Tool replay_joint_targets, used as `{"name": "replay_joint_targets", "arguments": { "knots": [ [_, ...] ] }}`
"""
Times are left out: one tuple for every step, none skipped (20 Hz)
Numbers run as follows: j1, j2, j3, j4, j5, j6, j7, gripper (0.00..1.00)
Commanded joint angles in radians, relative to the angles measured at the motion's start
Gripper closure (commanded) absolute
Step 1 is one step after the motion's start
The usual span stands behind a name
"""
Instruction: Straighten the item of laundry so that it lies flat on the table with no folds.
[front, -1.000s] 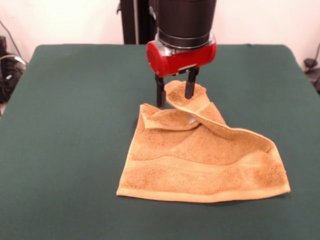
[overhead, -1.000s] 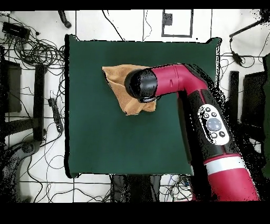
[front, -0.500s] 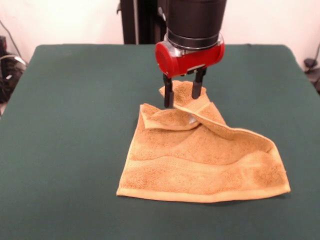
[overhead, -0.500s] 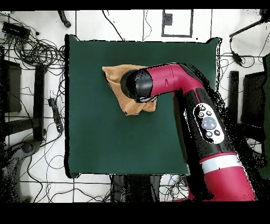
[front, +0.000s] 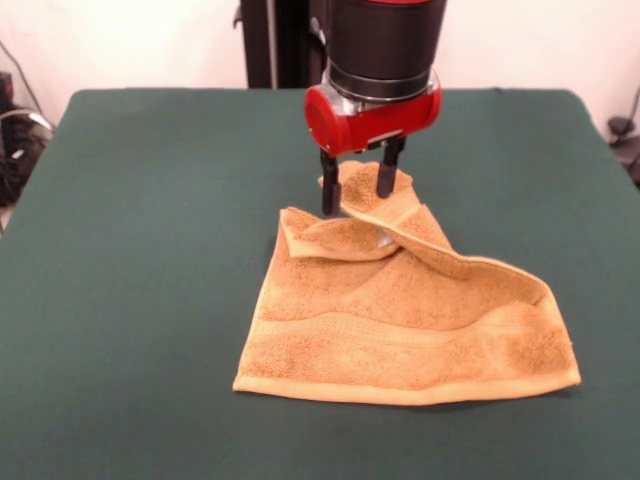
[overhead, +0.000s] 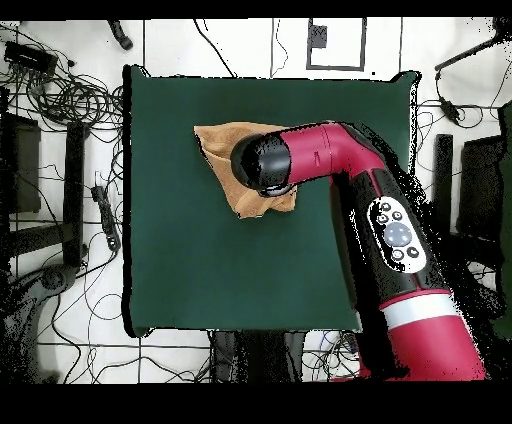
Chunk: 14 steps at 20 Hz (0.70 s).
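Red-and-black gripper (front: 354, 191), fingers spread apart, hovers well above the folded-over corner of the golden-orange terry towel (front: 400, 320) mid-frame on the dark green felt table (front: 140, 250).

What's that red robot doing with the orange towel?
The red robot arm is trying to smooth out the towel on the green table. Its tool hangs open right over the far corner of the towel, which is folded over onto the rest, with both fingers in the air above that raised flap. It isn't pinching the cloth. The near edge of the towel already lies flat, but the far part is bunched and folded, so the job isn't done.
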Motion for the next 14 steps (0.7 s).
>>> {"name": "replay_joint_targets", "arguments": {
  "knots": [
    [0.02,0.06,0.031,0.118,-0.039,-0.031,-0.124,0.0],
    [0.021,0.059,0.029,0.12,-0.041,-0.031,-0.123,0.0],
    [0.021,0.059,0.028,0.12,-0.043,-0.033,-0.121,0.0],
    [0.022,0.059,0.024,0.122,-0.044,-0.035,-0.114,0.0],
    [0.024,0.059,0.022,0.121,-0.045,-0.033,-0.112,0.0],
    [0.025,0.061,0.021,0.12,-0.048,-0.034,-0.112,0.0],
    [0.027,0.062,0.02,0.118,-0.05,-0.031,-0.112,0.0],
    [0.029,0.064,0.018,0.118,-0.051,-0.031,-0.108,0.0],
    [0.03,0.065,0.017,0.117,-0.052,-0.032,-0.104,0.0],
    [0.032,0.065,0.015,0.115,-0.053,-0.031,-0.101,0.0],
    [0.033,0.066,0.014,0.113,-0.054,-0.029,-0.099,0.0],
    [0.035,0.067,0.013,0.111,-0.057,-0.03,-0.099,0.0],
    [0.036,0.068,0.012,0.11,-0.059,-0.03,-0.098,0.0],
    [0.035,0.068,0.011,0.113,-0.061,-0.033,-0.096,0.0]
  ]
}}
